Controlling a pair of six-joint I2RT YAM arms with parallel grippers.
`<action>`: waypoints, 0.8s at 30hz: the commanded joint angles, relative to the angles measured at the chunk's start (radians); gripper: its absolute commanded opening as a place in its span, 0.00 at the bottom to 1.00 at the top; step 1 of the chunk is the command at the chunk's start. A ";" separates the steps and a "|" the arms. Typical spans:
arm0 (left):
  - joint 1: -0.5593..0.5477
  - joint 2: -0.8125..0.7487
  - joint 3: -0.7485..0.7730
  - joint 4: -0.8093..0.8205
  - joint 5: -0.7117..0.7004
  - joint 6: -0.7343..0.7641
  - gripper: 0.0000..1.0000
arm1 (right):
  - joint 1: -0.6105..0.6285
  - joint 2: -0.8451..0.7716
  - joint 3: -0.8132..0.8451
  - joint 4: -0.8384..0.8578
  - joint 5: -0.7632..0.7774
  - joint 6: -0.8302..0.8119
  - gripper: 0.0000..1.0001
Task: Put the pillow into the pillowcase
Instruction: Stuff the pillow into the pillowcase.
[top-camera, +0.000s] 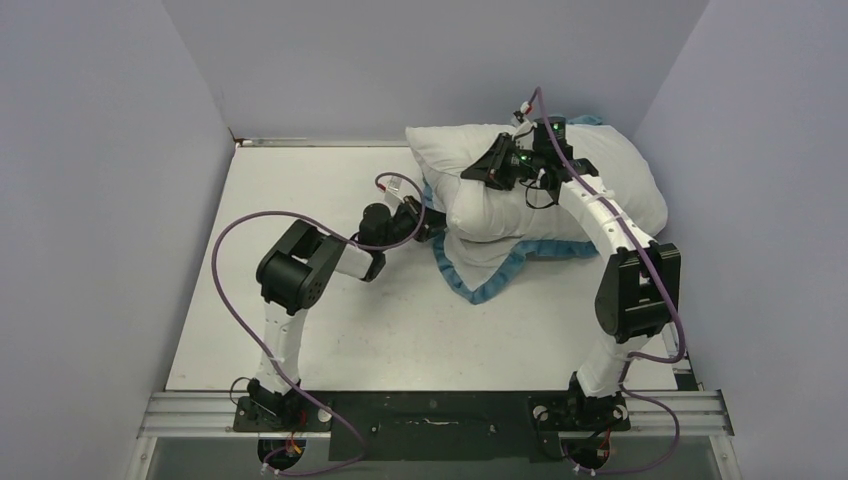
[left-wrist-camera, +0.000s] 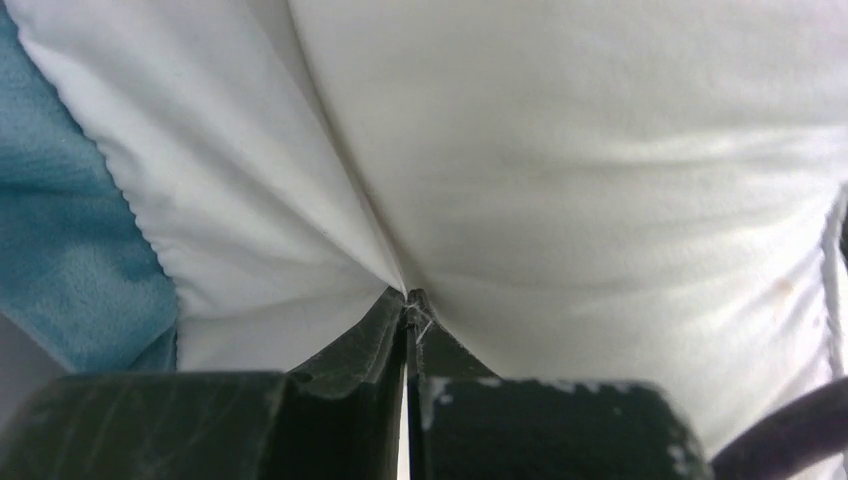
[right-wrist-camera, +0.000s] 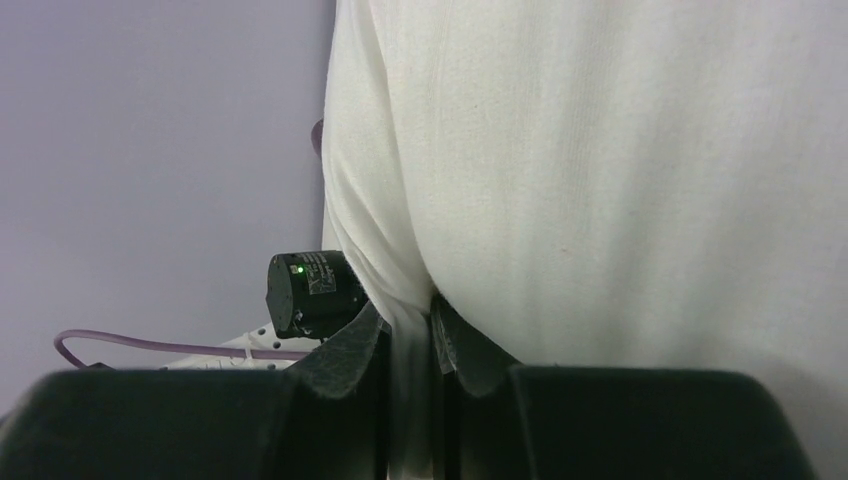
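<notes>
Nearest the overhead camera are the two arm bases at six o'clock of the desk (top-camera: 330, 320), and the left arm reaches toward one o'clock, the right toward eleven. The pillow (top-camera: 610, 185) lies at the desk's one o'clock, plump and plain white, with its long axis running roughly ten to four. It rests on top of the pillowcase (top-camera: 478, 262), not inside it. The case's white inner face and blue ruffled edge spill out at the pillow's seven o'clock. The left gripper (top-camera: 428, 222) sits at the pillow's nine o'clock end and is the one closer to the case. The right gripper (top-camera: 487, 172) is perched on the pillow's upper face near eleven.

At the left wrist, the left gripper (left-wrist-camera: 410, 302) is closed tight on a thin pinch of white cloth. Creases fan away toward eleven, where the blue trim (left-wrist-camera: 70, 220) shows, so I take it to be the pillowcase (left-wrist-camera: 240, 220). The pillow (left-wrist-camera: 620, 150) bulges at one o'clock.

At the right wrist, the right gripper (right-wrist-camera: 408, 322) is nipped narrow on a fold of the pillow (right-wrist-camera: 620, 170), which hangs taut from twelve.

I reckon the coming move depends on getting the pillow's near end past the edge the left gripper holds.
</notes>
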 joint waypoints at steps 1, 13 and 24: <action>-0.006 -0.088 -0.067 0.205 0.047 0.021 0.00 | -0.032 -0.062 0.009 0.049 0.002 0.029 0.05; 0.000 -0.137 -0.120 0.573 0.070 0.072 0.00 | -0.050 -0.105 0.102 -0.323 0.179 -0.234 0.05; -0.001 -0.323 -0.116 0.057 0.052 0.313 0.37 | -0.054 -0.117 0.109 -0.345 0.217 -0.268 0.05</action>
